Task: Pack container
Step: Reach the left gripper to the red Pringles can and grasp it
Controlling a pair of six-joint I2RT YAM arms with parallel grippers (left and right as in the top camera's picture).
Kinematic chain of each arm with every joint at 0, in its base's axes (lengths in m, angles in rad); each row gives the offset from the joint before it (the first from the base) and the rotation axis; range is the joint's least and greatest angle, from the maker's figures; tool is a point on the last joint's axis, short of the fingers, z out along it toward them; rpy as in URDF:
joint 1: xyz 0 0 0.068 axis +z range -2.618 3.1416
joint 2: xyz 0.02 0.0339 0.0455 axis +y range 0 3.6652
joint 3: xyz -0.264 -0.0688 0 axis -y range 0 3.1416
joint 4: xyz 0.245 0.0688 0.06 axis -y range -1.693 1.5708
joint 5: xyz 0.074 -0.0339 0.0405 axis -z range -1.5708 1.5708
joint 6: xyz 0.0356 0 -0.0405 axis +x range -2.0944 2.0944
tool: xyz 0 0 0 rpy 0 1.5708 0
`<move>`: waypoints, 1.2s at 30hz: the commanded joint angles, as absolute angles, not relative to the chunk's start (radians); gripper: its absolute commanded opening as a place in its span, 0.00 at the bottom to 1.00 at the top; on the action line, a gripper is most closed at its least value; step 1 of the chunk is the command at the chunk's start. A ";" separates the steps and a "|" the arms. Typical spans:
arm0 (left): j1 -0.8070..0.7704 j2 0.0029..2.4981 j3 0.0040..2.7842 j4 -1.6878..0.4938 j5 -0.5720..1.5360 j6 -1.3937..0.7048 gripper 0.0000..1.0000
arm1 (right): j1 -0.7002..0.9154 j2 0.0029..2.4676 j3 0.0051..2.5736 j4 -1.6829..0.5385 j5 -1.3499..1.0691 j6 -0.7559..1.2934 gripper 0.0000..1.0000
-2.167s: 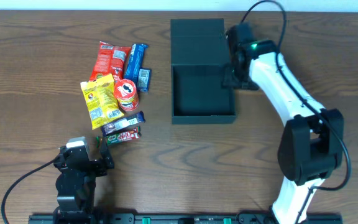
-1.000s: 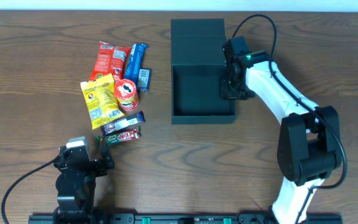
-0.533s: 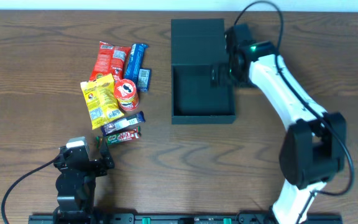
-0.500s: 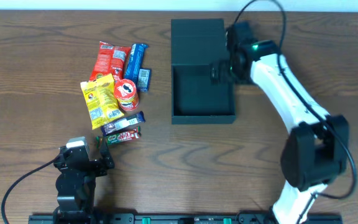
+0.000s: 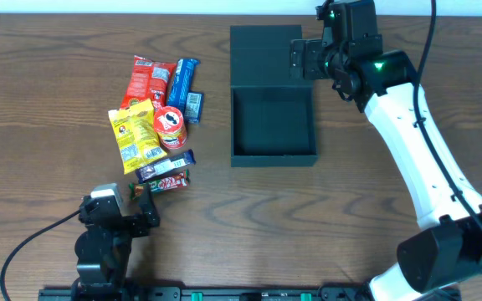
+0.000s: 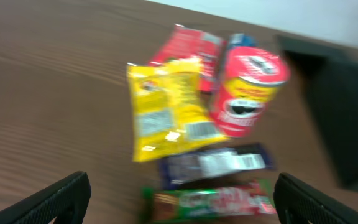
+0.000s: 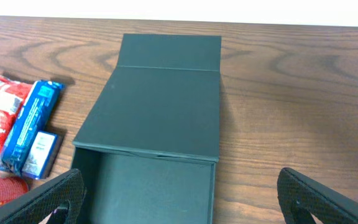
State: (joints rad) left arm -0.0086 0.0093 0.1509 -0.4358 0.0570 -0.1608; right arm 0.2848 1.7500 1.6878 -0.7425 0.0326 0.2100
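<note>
The container [image 5: 273, 153] is a matte black box that stands open in the middle of the table, its lid [image 5: 264, 54] lying flat behind it. It is empty inside [image 7: 148, 193]. My right gripper [image 5: 304, 60] hangs open above the lid's right edge, holding nothing; in the right wrist view the gripper [image 7: 185, 205] looks down on the lid [image 7: 160, 106]. My left gripper [image 5: 136, 205] is open at the front left, just short of a green snack bar [image 6: 210, 200]. In the left wrist view the gripper [image 6: 185, 208] has nothing in it.
A snack pile lies left of the container: a red packet [image 5: 147, 82], a blue packet [image 5: 182, 84], a yellow packet [image 5: 136, 134], a red can [image 5: 171, 127], a dark bar [image 5: 167, 165] and the green bar [image 5: 166, 181]. Bare wood lies in front of the container.
My right gripper left the container's right wall, opened wide and moved back and up over the lid. The left arm turned slightly toward the snacks.
</note>
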 commanded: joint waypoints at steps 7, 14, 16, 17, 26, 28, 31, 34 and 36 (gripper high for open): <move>-0.007 0.004 0.128 -0.370 0.292 -0.531 0.95 | 0.287 1.750 1.695 -0.762 -0.071 0.136 0.99; -0.006 0.010 0.179 -0.129 0.367 -0.461 0.96 | 0.287 1.750 1.695 -0.781 -0.109 0.137 0.99; -0.006 0.042 0.241 -0.185 0.315 -0.376 0.96 | 0.285 1.746 1.695 -0.777 -0.109 0.136 0.99; -0.006 0.073 0.284 -0.228 0.276 -0.331 0.96 | 0.281 1.742 1.695 -0.774 -0.109 0.136 0.99; -0.007 0.654 0.638 -0.454 0.120 -0.046 0.96 | 0.168 1.693 1.695 -0.735 -0.109 0.136 0.99; -0.009 0.775 0.678 -0.472 0.112 -0.036 0.96 | 0.147 1.693 1.695 -0.735 -0.109 0.136 0.99; -0.030 0.960 0.733 -0.465 0.124 -0.036 0.95 | 0.120 1.693 1.695 -0.729 -0.109 0.132 0.99; -0.035 1.104 0.757 -0.421 0.152 -0.070 0.95 | 0.096 1.693 1.695 -0.712 -0.109 0.131 0.99; -0.035 1.171 0.757 -0.402 0.199 -0.120 0.95 | 0.082 1.693 1.695 -0.691 -0.109 0.128 0.99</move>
State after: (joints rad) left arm -0.0322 1.1114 0.7322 -0.4118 0.1547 -0.0818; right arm 0.1024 1.7119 1.6878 -0.7025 -0.1051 0.1474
